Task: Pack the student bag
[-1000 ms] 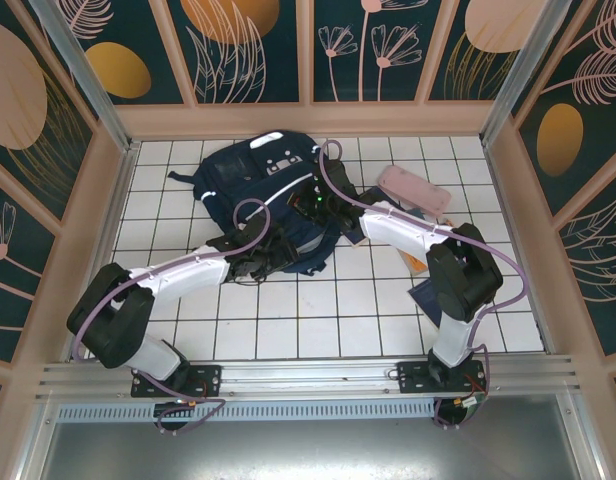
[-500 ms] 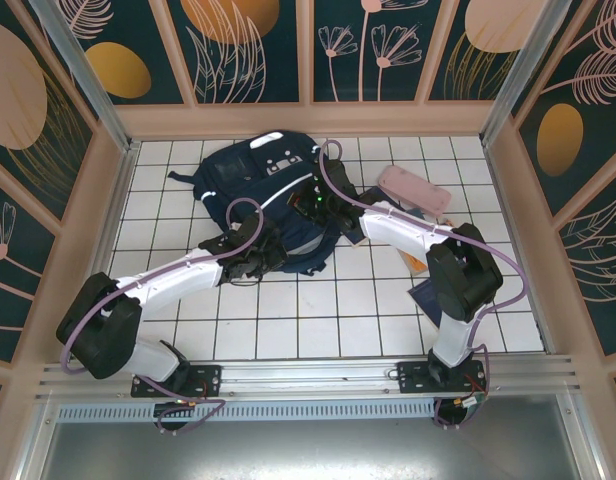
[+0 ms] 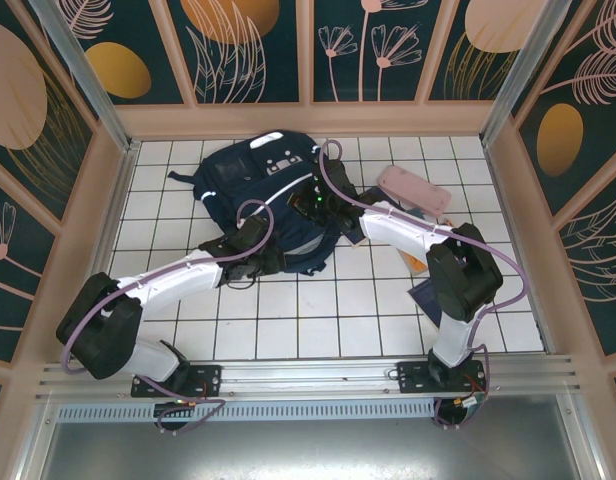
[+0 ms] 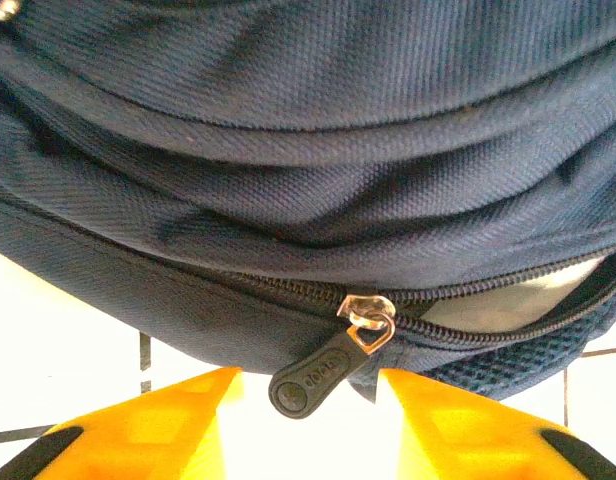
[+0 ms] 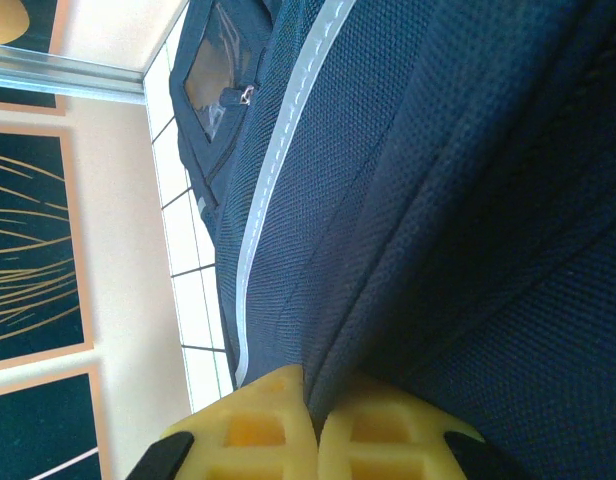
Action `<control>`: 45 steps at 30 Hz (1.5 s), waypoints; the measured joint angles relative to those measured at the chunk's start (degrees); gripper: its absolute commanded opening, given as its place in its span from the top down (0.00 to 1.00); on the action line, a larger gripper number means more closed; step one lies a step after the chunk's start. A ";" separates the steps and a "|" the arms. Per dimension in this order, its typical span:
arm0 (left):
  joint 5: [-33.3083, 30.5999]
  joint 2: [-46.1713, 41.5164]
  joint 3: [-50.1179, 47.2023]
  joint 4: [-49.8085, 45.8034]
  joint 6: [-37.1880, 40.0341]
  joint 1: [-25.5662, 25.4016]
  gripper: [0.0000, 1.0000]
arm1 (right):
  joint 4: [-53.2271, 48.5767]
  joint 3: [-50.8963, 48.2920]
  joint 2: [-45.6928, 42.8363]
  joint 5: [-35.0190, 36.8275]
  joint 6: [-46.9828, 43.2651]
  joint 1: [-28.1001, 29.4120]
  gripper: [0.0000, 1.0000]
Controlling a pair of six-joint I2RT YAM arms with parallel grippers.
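Observation:
The student bag (image 3: pixel 250 172), dark navy with a thin white stripe (image 5: pixel 260 195), lies on the white tiled floor at the back centre. My left gripper (image 3: pixel 269 259) is at the bag's near edge. In the left wrist view its yellow fingers (image 4: pixel 168 425) stand apart, and a black zipper pull (image 4: pixel 306 381) hangs loose from a metal slider (image 4: pixel 367 320) into the gap between their tips. The zip to the right of the slider gapes a little. My right gripper (image 3: pixel 311 206) rests on the bag's right side, shut on a fold of the navy fabric (image 5: pixel 388 300).
A pink pencil case (image 3: pixel 414 188) lies right of the bag, half over a flat teal item. A dark flat book (image 3: pixel 426 295) sits near the right arm's elbow. Dark patterned walls with beige frames ring the floor, and an aluminium rail (image 3: pixel 308 375) runs along the front.
The left arm has shifted and moved its gripper a little left along the bag's near edge, and its jaws have narrowed. The right arm and bag have not moved.

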 measured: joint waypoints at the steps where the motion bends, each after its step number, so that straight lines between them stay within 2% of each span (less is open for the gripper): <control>1: 0.04 0.00 -0.17 0.31 0.74 0.00 0.64 | 0.00 0.00 0.00 0.00 0.00 0.00 1.00; 12: -1.18 2.71 -0.26 2.54 4.79 0.00 0.72 | 0.00 0.00 0.00 0.00 0.00 0.00 1.00; 18: -1.49 2.78 -0.59 3.89 7.15 -0.07 0.84 | -0.02 0.00 0.00 0.00 0.00 0.00 1.00; 20: -1.70 2.73 -0.68 3.91 7.56 -0.07 0.91 | -0.02 0.00 0.00 0.02 0.00 0.00 1.00; 25: -2.78 1.57 -1.09 3.78 8.09 -0.33 1.00 | -0.07 0.00 0.00 0.33 0.00 0.00 1.00; 37: -6.47 -5.03 -5.33 0.87 3.32 0.55 1.00 | -2.67 0.00 -0.74 4.17 -0.22 0.00 1.00; 45: -8.83 -6.47 -6.73 0.81 -0.57 7.56 1.00 | -2.58 0.04 -1.22 1.44 -1.14 0.02 1.00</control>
